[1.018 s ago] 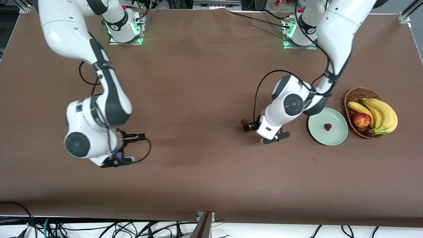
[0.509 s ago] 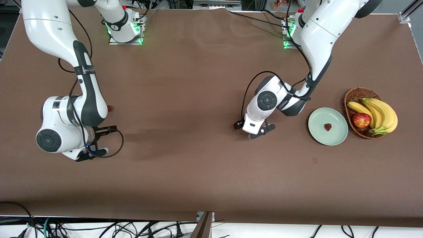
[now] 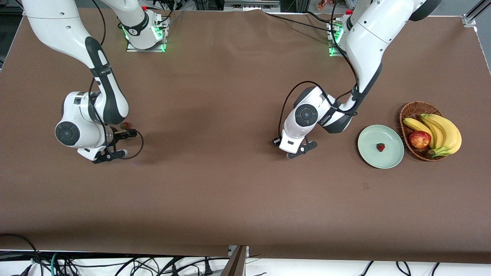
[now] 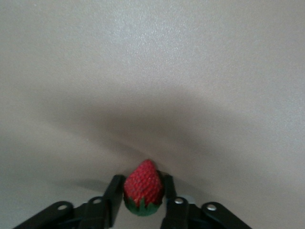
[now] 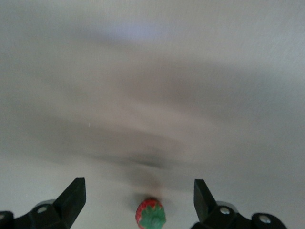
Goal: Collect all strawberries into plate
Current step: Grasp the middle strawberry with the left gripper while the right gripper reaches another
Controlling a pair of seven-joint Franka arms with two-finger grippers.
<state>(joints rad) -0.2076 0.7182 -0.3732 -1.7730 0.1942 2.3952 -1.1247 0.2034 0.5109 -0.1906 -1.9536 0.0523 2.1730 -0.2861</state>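
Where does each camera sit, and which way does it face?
Front: high across the table, facing the bases; shows both arms, the plate and the basket.
Left wrist: on the left arm, looking down past the left claw, shut on the held strawberry; only its fingers show.
Right wrist: on the right arm, looking down through the open right claw at the loose strawberry on the table.
Shared: front and right wrist both show the loose strawberry.

Front view: left gripper [image 3: 287, 147] and its berry hidden under the wrist, right arm beside a strawberry [image 3: 124, 125], right wrist view: strawberry [image 5: 150, 215] cut by the frame edge, table [image 5: 152, 95] motion-blurred.
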